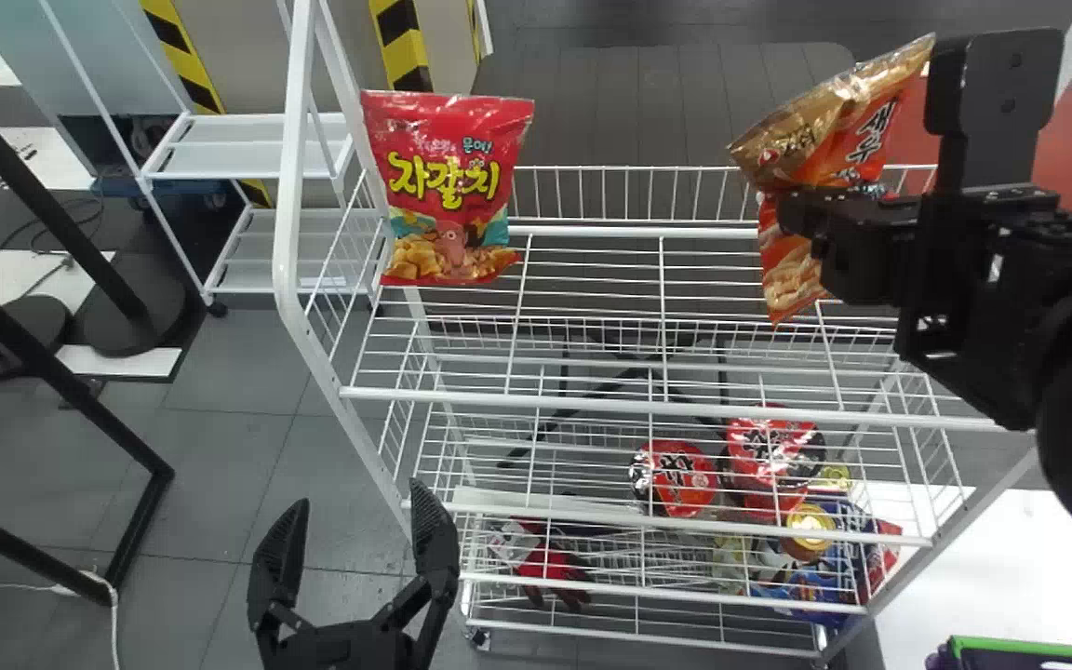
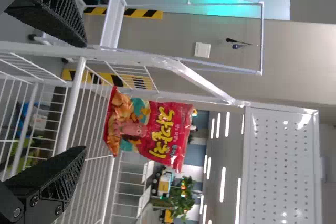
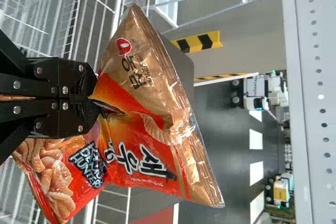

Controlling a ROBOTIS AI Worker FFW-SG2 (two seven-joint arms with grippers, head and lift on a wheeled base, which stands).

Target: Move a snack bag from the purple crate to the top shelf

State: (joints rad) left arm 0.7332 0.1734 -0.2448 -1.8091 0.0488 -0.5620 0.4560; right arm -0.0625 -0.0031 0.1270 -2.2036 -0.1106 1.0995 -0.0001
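Right gripper clenched on orange-gold snack bag, bag flaring above and below.

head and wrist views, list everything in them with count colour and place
wire shelf rack: 1, white, centre
snack bag with yellow lettering: 1, red, upright, top shelf's left end
snack bag with crimped edge: 1, orange and gold, in the right hand
round food packages: at least 2, red, lower shelves
cloth glove-like item: count unclear, red and dark, bottom left
crate with green edge: 1, purple, head view's bottom right
striped tape: several strips, yellow-black, behind
perforated panel: 1, white, wrist views
left hand: 1, black, open, rack's front left
right hand: 1, black, gripping bag
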